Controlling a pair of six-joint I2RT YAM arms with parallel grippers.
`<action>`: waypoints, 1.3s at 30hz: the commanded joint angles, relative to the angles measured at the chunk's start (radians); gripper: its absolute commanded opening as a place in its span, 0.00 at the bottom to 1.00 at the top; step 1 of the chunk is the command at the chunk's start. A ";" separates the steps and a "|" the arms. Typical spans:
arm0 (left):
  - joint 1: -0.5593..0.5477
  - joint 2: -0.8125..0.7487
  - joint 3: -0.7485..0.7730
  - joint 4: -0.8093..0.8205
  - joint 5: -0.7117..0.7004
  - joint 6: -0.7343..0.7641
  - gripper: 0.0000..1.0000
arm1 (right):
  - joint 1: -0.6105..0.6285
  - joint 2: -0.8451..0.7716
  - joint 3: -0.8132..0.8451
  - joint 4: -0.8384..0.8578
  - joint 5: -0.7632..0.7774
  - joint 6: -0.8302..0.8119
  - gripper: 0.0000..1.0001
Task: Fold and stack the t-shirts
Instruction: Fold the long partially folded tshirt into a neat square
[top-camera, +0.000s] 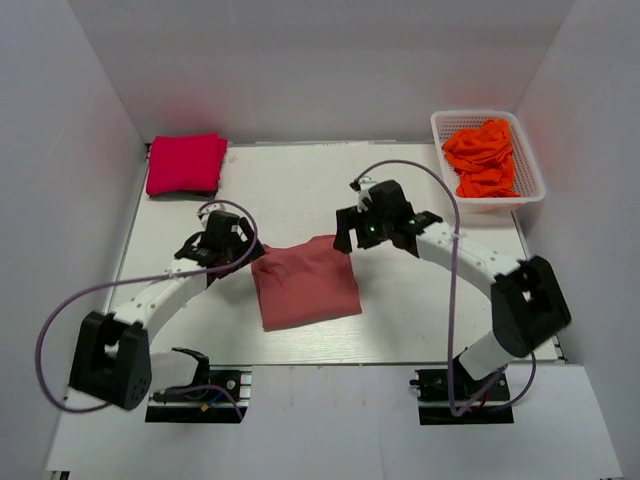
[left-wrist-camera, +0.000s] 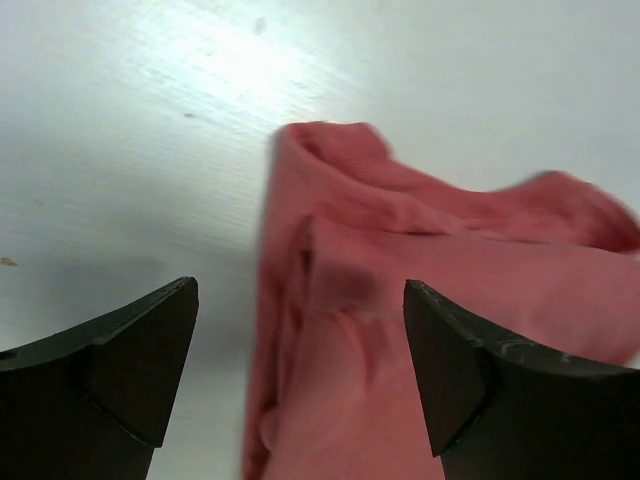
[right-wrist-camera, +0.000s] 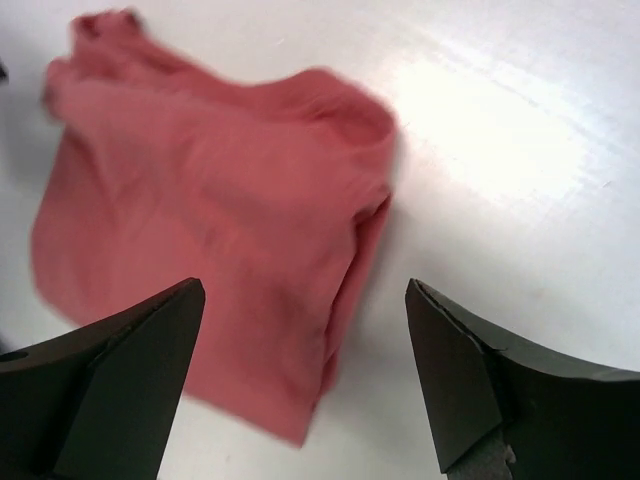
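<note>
Salmon t-shirt (top-camera: 305, 285) lies folded mid-desk (top-camera: 300, 190), between my arms. Left gripper (left-wrist-camera: 300, 292) hangs at its far-left corner and right gripper (right-wrist-camera: 300, 290) at its far-right. Both gape wide and hold nothing. I judge they are placed for a paired lift. Crimson t-shirt (top-camera: 185, 163) sits folded far left, likely the stack. Orange t-shirts (top-camera: 482, 155) wait in the basket (top-camera: 475, 114) far right.

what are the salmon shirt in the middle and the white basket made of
Folded dusty salmon-pink t-shirt: soft matte knit fabric, probably cotton, judging by its limp rounded creases. White rectangular lattice basket: apparently rigid moulded plastic, given its thin, evenly slotted walls.
</note>
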 joint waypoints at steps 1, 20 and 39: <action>0.009 0.098 0.025 -0.024 -0.098 -0.013 0.92 | -0.005 0.088 0.081 -0.007 0.127 0.031 0.86; 0.009 0.195 0.061 0.097 0.055 0.019 0.50 | -0.008 0.274 0.171 0.021 0.068 0.103 0.66; 0.009 -0.025 0.021 0.145 0.166 0.048 0.00 | -0.005 0.184 0.194 -0.004 0.044 0.089 0.00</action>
